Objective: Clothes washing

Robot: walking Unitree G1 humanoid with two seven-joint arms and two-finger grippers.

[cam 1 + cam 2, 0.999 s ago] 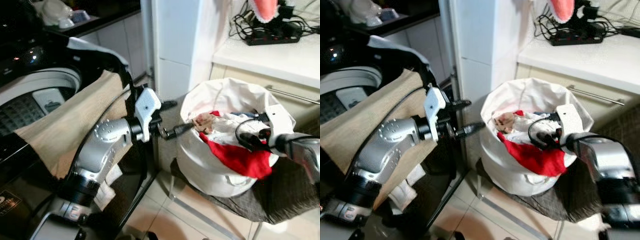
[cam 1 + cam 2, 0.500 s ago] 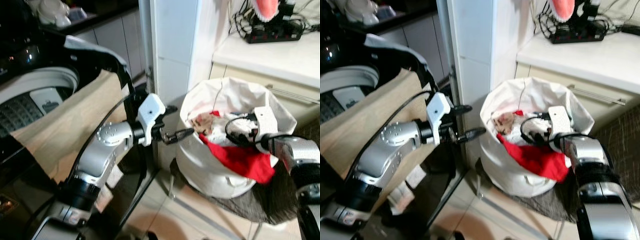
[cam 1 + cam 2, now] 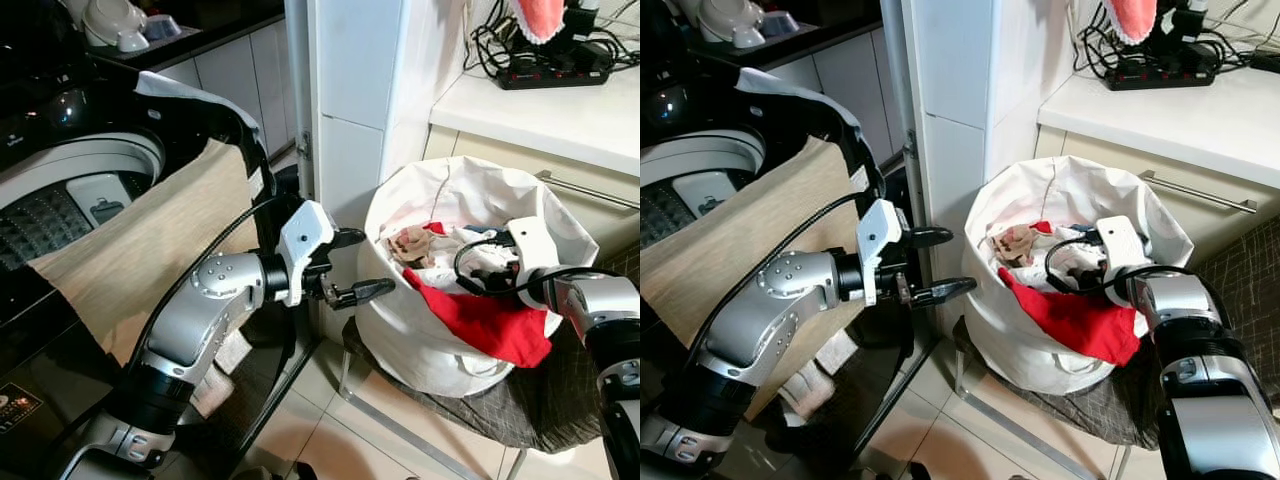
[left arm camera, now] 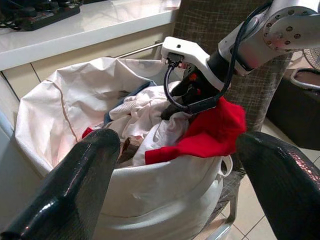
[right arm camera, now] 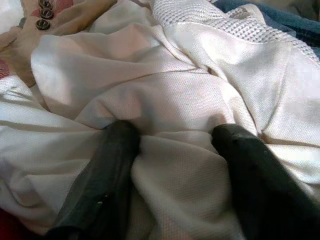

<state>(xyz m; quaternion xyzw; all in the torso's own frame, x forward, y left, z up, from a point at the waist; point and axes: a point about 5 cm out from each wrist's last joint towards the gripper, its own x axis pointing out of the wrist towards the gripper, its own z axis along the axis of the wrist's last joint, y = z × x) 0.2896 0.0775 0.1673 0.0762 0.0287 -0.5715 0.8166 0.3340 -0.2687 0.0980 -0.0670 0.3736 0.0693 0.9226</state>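
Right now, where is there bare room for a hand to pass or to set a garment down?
Free: the white countertop in front of the power strip, and the gap between the open left gripper and the laundry bag. Crowded: the bag's mouth, with the right gripper pressed into the white garment.

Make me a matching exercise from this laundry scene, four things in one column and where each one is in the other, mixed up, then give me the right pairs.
Things:
1. red garment
2. beige cloth
3. power strip
4. right gripper

Places:
A. on the white counter
B. draped over the washer edge
C. fingers pressed into white fabric in the bag
D. hanging over the laundry bag rim

Pairs: 1-D, 2-B, 3-A, 4-C
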